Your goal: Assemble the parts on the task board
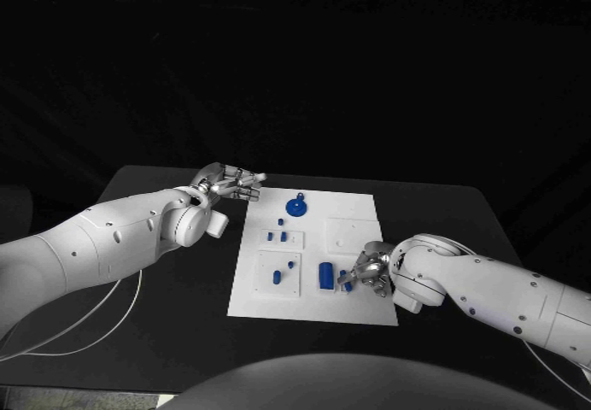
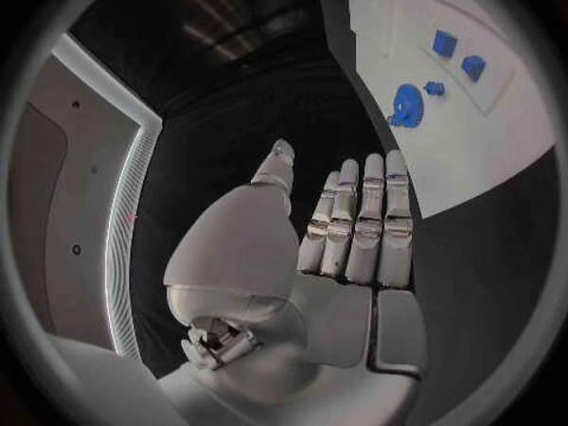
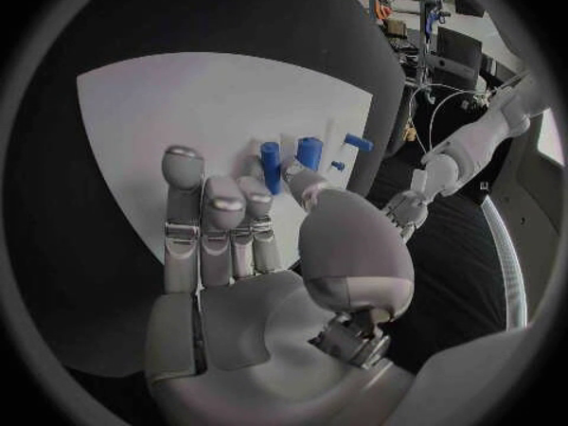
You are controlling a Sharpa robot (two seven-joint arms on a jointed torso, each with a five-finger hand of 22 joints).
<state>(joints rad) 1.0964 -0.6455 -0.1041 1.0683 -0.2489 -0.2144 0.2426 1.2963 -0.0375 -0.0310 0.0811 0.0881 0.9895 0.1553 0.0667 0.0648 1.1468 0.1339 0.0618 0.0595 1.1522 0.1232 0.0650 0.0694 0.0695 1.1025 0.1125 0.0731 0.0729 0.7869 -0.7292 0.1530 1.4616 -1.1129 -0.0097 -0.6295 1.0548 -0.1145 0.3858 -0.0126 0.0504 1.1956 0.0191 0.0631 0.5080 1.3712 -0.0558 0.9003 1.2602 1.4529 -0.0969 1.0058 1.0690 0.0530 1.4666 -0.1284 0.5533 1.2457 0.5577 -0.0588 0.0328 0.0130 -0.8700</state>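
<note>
The right hand (image 3: 255,256), silver-jointed with a smooth domed thumb, hangs over the near right part of the task board (image 1: 357,209), its fingers curled and close together with nothing between them; the thumb tip hides part of an upright blue cylinder (image 3: 271,166). Just past the fingertips stand a second, stubbier blue cylinder (image 3: 309,151) and a small blue peg (image 3: 358,143). In the head view this hand (image 1: 373,272) covers the board's edge beside a tall blue block (image 1: 325,274), and whether it touches any part cannot be made out.

The left hand (image 2: 344,246) is flat and empty, fingers side by side, over the black table (image 1: 160,299) off the board's far left corner (image 1: 234,184). Nearby on the matte white plate lie a round blue gear-like disc (image 2: 406,106) and two small blue blocks (image 2: 444,43). Other blue pieces sit in raised square panels, too small to identify. A thin white cable (image 1: 99,320) trails under the left arm.
</note>
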